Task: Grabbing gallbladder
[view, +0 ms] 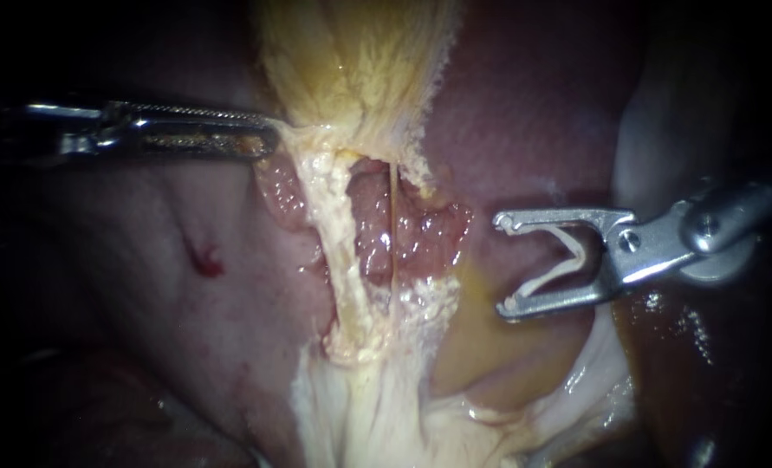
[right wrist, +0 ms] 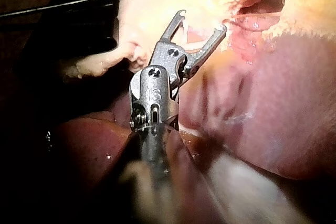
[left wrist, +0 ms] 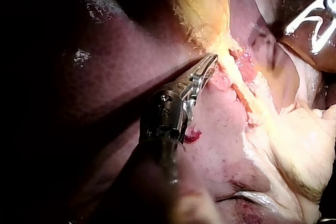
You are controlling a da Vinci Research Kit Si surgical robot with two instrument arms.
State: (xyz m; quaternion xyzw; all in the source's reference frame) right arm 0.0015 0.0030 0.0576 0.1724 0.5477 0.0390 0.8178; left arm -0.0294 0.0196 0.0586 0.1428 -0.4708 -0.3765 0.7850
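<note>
The yellowish gallbladder [view: 360, 61] hangs at the upper middle and narrows into pale strands. My left instrument [view: 269, 140] comes in level from the left. Its long jaws lie together, pinching the pale edge at the gallbladder's neck, which tents toward the tip; the left wrist view shows the same grip [left wrist: 211, 60]. My right instrument [view: 501, 264] stands off to the right over the liver [view: 533, 104], apart from the strands. Its hooked jaws stand wide, carrying a white clip [view: 552, 273] between them. In the right wrist view those jaws [right wrist: 202, 20] point at the pale tissue.
Below the neck a window opens onto pink, glistening tissue [view: 420, 234], crossed by a thin tube [view: 392, 225] with a thicker pale band [view: 344, 251] beside it. A small red spot [view: 205, 260] marks the liver on the left. White fatty tissue [view: 377, 416] spreads below.
</note>
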